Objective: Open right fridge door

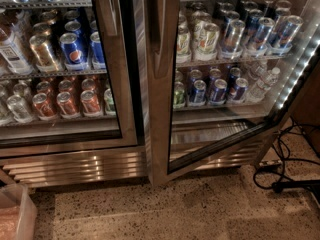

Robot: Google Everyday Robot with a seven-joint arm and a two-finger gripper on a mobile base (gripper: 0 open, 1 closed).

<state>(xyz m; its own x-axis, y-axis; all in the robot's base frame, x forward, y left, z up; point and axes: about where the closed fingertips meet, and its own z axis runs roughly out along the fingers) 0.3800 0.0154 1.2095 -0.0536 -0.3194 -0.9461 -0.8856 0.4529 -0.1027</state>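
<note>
Right fridge door (159, 124) stands ajar, lower edge angled out over speckled floor (165, 214). Pepsi cans (73, 49) behind left door (122, 84) (logo readable). Cables (280, 159) lie beside door's hinge edge. Gripper out of view, so can't tell its grip.

The tall right fridge door (159, 134) has a brushed-steel frame with a satin metal sheen and a glossy glass pane (215, 129). The speckled stone floor (150, 214) looks smooth, perhaps polished. The tool is out of view.

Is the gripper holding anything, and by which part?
Cannot tell: the gripper is out of view. The right fridge door stands ajar, with nothing on the visible stretch of its handle.
</note>
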